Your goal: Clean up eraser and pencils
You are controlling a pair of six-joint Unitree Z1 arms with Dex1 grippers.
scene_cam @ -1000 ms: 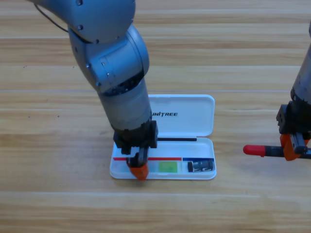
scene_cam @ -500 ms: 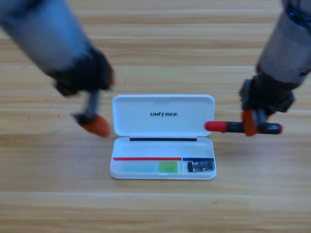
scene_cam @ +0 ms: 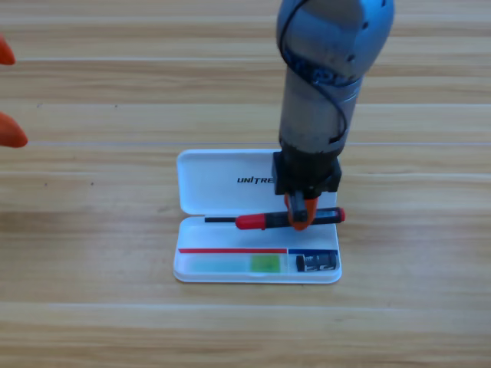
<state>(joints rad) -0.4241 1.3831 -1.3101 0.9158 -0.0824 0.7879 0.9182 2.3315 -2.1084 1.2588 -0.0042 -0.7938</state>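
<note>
"UNITREE" lettering, partly hidden, on white case lid point(scene_cam: 222, 180).

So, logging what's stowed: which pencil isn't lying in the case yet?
The black pencil with the red cap, held by the right gripper; the green block already lies inside.

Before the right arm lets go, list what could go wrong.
1. The right tool holds the black pencil above the white case; its end reaches the case's right edge, so it might land on the rim.
2. It might drop onto the green block or the eraser.

The left tool waits at the left edge.
</note>
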